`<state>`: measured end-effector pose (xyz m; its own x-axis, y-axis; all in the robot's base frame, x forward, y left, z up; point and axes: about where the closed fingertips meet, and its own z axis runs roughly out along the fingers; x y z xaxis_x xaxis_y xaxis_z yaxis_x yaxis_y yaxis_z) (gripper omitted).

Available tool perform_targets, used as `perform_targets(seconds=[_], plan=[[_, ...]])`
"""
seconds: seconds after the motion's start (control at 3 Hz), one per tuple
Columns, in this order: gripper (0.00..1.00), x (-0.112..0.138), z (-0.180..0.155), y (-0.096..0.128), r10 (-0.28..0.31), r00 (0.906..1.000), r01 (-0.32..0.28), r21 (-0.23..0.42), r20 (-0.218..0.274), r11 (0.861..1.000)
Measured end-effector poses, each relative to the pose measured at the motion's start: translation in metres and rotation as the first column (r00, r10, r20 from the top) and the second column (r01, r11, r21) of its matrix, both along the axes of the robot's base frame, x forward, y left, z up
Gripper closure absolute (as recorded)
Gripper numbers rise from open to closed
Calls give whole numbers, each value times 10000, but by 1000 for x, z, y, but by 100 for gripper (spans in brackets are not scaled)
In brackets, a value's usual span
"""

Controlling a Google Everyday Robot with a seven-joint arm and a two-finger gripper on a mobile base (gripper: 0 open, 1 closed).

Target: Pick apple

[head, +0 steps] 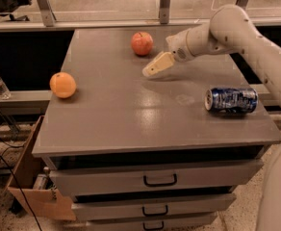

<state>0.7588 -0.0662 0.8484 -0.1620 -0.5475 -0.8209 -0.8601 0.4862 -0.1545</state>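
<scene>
Apple sits near the far edge of the table, about mid-width. Gripper hangs low over the top, just on the near side of it, not touching. Open or closed: can't tell. Apple lies just beyond the tip, toward the back. Likely a short reach. Orange and can are well apart.

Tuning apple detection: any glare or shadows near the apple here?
Camera view: warm, dim light; apple evenly lit, small shadow at its base. Camera view: gripper, just right of and nearer than the apple, not touching it, casts a soft shadow on the table. Camera view: pale sheen on the table left of the can, away from the apple.
</scene>
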Motion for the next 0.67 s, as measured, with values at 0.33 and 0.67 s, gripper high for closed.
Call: perform_targets(seconds=[0.33,0.67], plan=[[0,20,-3,35,193,9998,-188,1000,-36,9948],[0,42,1,51,158,9997,-183,1535,173,9880]])
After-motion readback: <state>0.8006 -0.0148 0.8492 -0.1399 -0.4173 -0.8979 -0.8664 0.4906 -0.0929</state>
